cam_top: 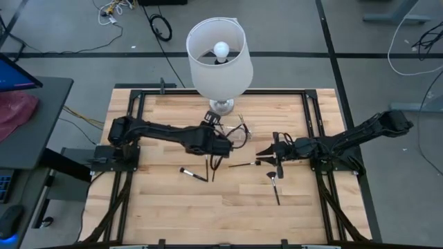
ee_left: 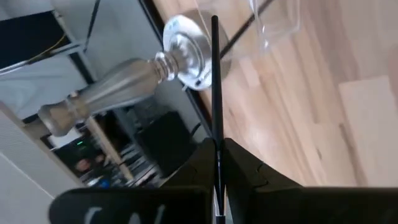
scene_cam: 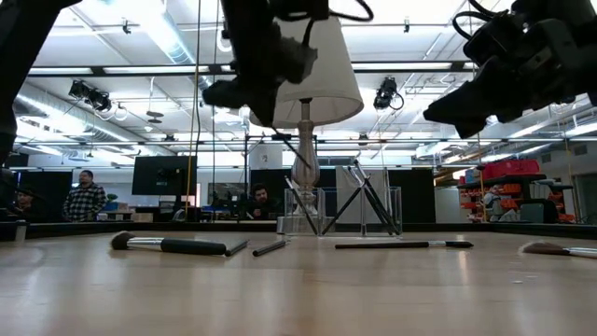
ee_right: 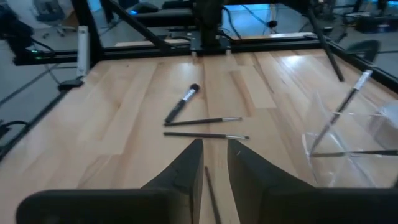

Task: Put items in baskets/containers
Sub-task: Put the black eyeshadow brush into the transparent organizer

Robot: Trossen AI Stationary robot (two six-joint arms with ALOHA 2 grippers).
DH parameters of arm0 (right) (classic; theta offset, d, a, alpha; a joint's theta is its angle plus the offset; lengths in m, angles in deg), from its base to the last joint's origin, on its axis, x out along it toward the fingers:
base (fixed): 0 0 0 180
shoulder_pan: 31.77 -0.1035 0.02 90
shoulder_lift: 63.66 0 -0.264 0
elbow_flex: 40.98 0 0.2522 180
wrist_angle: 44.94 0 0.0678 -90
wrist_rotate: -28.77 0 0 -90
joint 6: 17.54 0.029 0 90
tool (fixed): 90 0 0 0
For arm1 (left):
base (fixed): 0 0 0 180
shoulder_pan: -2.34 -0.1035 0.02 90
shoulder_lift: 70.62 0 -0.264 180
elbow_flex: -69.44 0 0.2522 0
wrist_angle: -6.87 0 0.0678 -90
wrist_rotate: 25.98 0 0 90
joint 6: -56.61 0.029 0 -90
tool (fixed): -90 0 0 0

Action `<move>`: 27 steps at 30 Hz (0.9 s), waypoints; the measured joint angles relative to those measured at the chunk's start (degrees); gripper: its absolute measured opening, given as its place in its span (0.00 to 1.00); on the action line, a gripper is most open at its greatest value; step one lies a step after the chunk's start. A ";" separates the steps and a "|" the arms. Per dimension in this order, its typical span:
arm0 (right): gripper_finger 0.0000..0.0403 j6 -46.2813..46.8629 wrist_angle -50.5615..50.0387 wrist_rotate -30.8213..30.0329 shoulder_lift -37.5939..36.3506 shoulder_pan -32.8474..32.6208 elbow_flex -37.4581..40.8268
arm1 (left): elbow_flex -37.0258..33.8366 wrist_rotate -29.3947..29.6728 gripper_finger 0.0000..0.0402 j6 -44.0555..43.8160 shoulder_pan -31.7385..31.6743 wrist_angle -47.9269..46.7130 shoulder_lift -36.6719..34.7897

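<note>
- Left gripper (ee_left: 217, 186) is clamped on a thin dark brush (ee_left: 215, 93), its shaft running from the fingers toward the lamp (cam_top: 219, 59).
- Right gripper (ee_right: 214, 165) hangs empty with fingers slightly apart, one loose brush (ee_right: 205, 135) lying just ahead.
- Five more brushes lie on the table (cam_top: 166, 207); the clear box (cam_top: 239, 133) holds several.

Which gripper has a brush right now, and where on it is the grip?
The left gripper is shut on a thin dark brush, pinched near one end of its handle, near the clear box. The right gripper holds nothing.
</note>
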 joint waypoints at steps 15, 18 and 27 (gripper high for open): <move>0.19 -3.57 3.30 0.98 0.02 0.00 0.00 | -12.27 8.32 0.05 9.64 1.79 12.40 -0.08; 0.19 -5.19 3.48 0.98 0.02 0.00 0.00 | -12.27 8.34 0.05 17.11 1.67 16.86 -0.06; 0.19 -7.87 6.76 0.98 0.02 -0.02 -0.02 | -12.27 10.92 0.05 35.44 -1.95 23.03 -0.08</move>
